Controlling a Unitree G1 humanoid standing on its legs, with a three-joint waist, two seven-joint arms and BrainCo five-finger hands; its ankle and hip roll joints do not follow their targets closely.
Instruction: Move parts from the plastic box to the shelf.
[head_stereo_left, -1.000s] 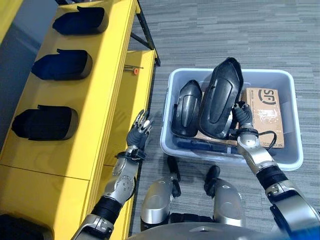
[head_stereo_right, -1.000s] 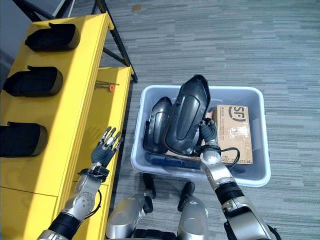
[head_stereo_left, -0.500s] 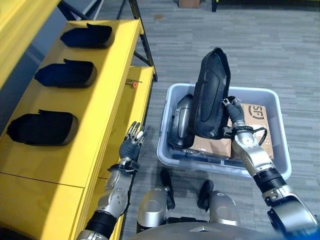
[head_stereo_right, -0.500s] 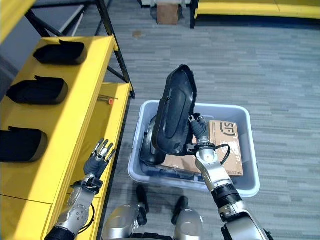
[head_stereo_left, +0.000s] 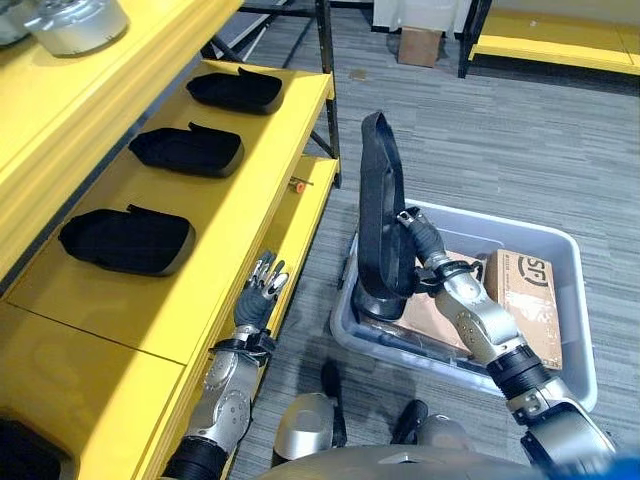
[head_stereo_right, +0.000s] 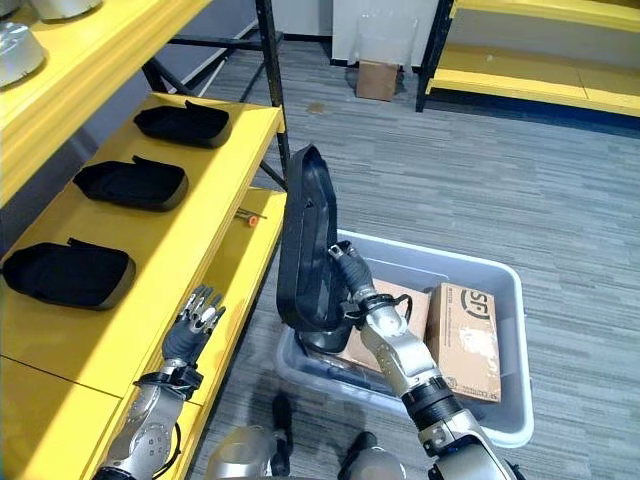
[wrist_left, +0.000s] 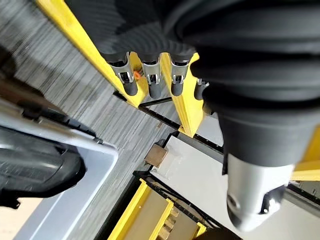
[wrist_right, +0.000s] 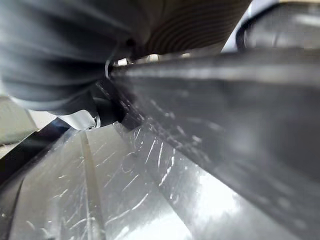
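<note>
— Right robot hand? Curled round the near edge of a long black part, holding it upright, clear above the left end of the plastic box.

— And the left robot hand? Hovering with straight, relaxed fingers just beside the near front edge of the yellow shelf, carrying nothing.

— Step in hand? Carrying, by the look of it: part lifted out of the box, not yet over the shelf. Four black parts already lying in a row on the shelf, the nearest one at left, the farthest up by the post.

— Left in the box? Another dark part low at the left end, plus a cardboard carton at right.

— Next move? Probably a swing leftward over the shelf, then tilting the part flat into the bare stretch between the two nearest parts. Worth minding the shelf edge and the long part's top end under the upper shelf.
</note>
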